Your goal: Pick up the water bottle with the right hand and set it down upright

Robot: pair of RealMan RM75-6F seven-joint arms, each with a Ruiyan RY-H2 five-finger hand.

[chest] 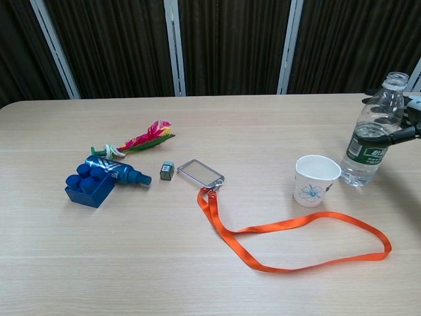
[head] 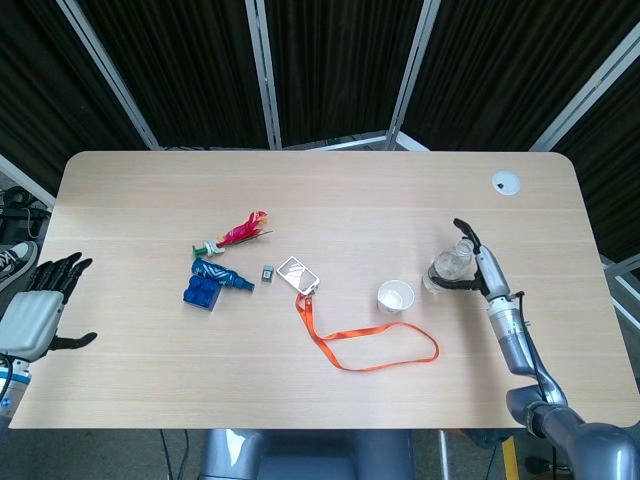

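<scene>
A: From the head view, where is the water bottle [head: 449,264]?

B: On the right part of the table [head: 330,190], standing upright, just right of the paper cup [head: 396,296]. The right hand [head: 478,262] is beside it on the right, fingers spread and curved toward the bottle. I cannot tell from here whether any of them touch it.

A: And the other hand?

B: The left hand [head: 38,305] hangs off the table's left edge, fingers apart, holding nothing.

A: What else lies on the table?

B: An orange lanyard [head: 365,340] looped on the near side of the cup, its end clipped to a card holder [head: 297,272]. Left of that a small grey cube [head: 267,272], then a blue bottle [head: 222,274] lying against a blue brick [head: 201,292], and a red and green feather toy [head: 233,234] farther back. A white disc [head: 505,181] sits in the far right corner.

A: Does the chest view settle the grip?

B: Not fully. The water bottle [chest: 372,139] stands upright, base on the table. Only the dark fingers [chest: 402,135] of the right hand show at the right edge, one reaching the green label. They look loose around it rather than clamped, but whether it is held I cannot tell. The paper cup [chest: 316,180] stands just left of the bottle, apart from it.
</scene>
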